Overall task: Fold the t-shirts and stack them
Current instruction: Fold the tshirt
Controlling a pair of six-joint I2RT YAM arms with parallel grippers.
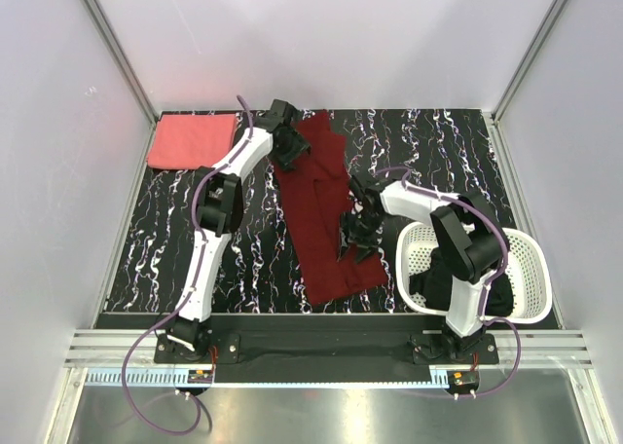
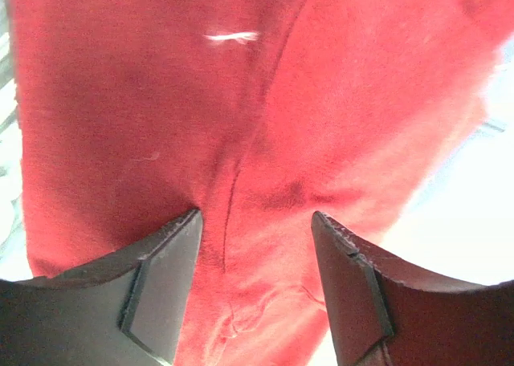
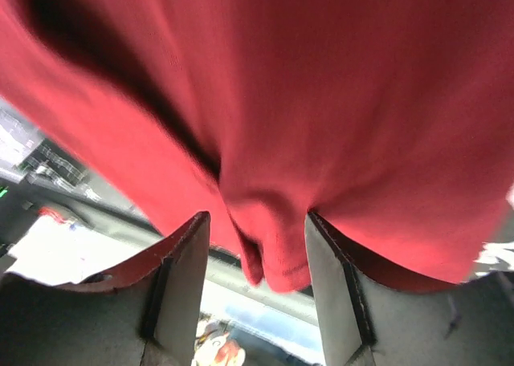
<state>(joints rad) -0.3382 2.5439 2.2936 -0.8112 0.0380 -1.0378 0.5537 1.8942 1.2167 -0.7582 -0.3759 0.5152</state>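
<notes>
The maroon t-shirt (image 1: 316, 220) lies lengthwise on the table (image 1: 438, 152). The right gripper (image 1: 358, 232), half closed, is over its side edge (probably to fold it over). The left gripper (image 1: 289, 147) straddles the far end, and its hold is unclear.

maroon t-shirt (image 1: 316, 230): soft matt cloth, faintly fuzzy. coral t-shirt (image 1: 192, 140): matt cloth. fingers (image 2: 161, 302): dark matt plastic. basket (image 1: 533, 269): white plastic lattice. desk (image 1: 161, 240): smooth, black marbled.

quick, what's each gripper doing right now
left gripper: fingers apart over the maroon t-shirt, far end
right gripper: fingers apart over the maroon t-shirt, right edge
</notes>
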